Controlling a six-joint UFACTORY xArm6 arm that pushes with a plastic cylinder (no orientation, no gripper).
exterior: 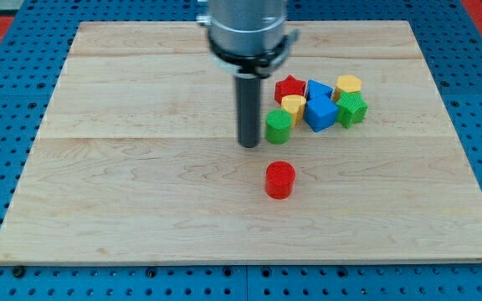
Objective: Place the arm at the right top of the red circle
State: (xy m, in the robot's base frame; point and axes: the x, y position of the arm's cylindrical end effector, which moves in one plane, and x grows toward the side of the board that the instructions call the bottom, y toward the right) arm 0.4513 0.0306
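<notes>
The red circle is a short red cylinder standing alone on the wooden board, a little right of the middle and toward the view's bottom. My tip is the lower end of the dark rod, above and to the left of the red circle, with a clear gap between them. The tip stands just left of the green cylinder, close to it; I cannot tell if they touch.
A cluster of blocks lies right of the rod: red star, yellow block, blue block, blue cube, yellow hexagon, green star-like block. The wooden board sits on a blue pegboard.
</notes>
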